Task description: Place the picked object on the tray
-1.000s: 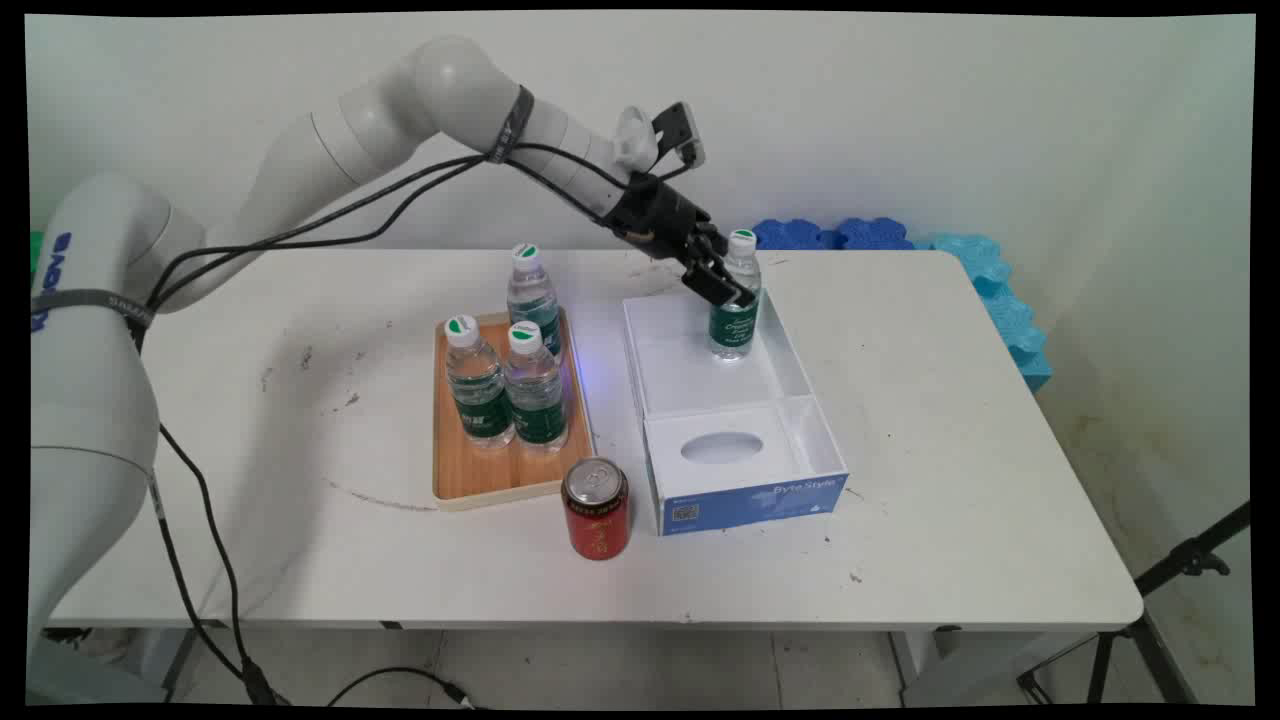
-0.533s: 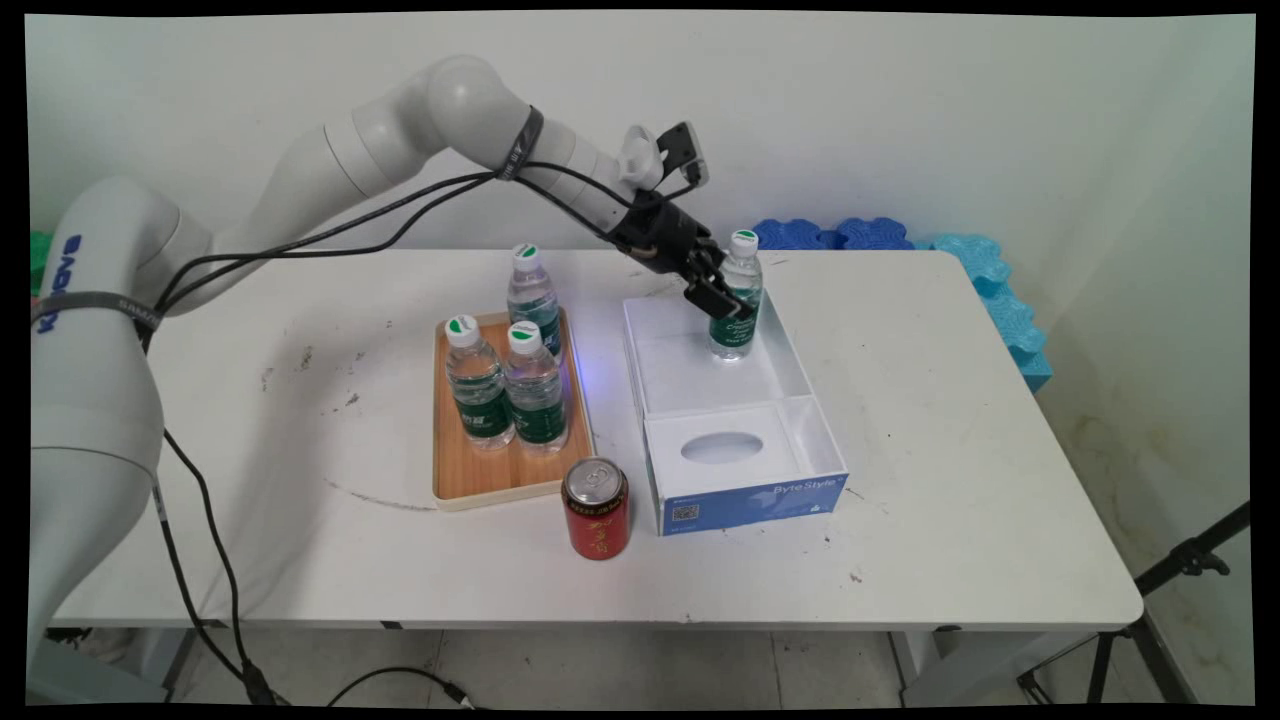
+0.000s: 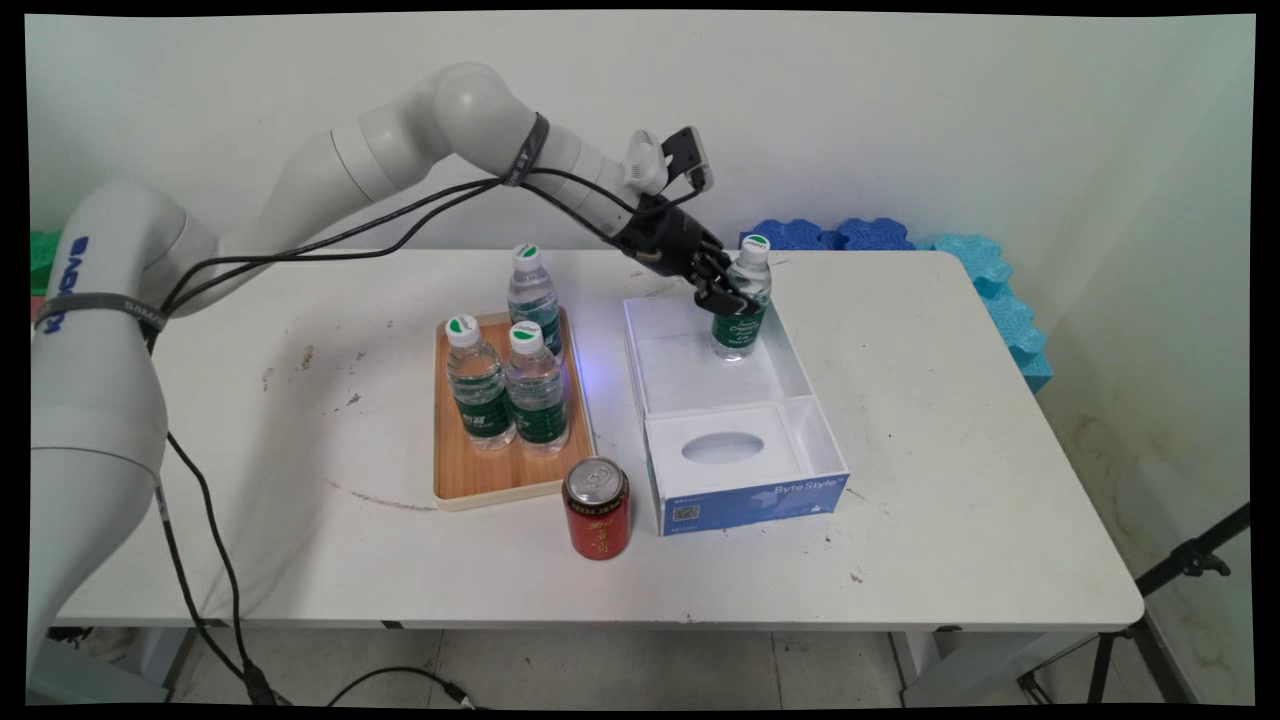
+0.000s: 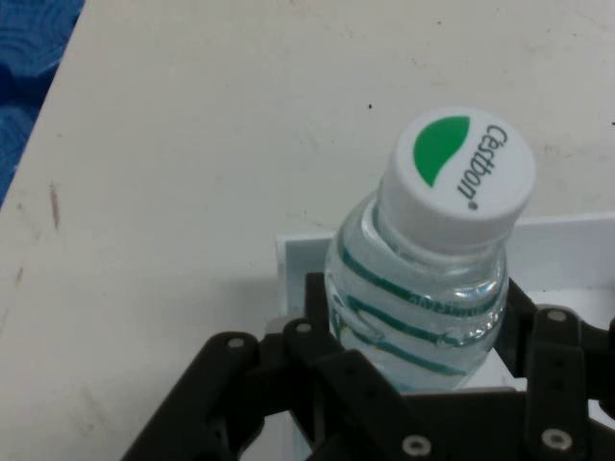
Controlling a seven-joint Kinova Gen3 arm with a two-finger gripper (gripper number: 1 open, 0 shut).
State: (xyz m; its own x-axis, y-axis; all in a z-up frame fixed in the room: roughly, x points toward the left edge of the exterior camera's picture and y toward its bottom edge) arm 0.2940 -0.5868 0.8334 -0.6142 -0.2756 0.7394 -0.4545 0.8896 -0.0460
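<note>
Gripper: the black gripper [image 3: 733, 297] [image 4: 423, 379] is clenched round the shoulder of a Cestbon water bottle [image 3: 742, 300] [image 4: 428, 259], centre of the main view, slightly above the middle
Held bottle: tilted, cap leaning right, base in the far compartment of the open white-and-blue box [image 3: 790, 372]
Left of the box: wooden tray [image 3: 470, 470] carrying three upright water bottles [image 3: 512, 372]
Lower centre: red drink can [image 3: 597, 507] on the white counter [image 3: 950, 450], just beside the tray's near corner
</note>
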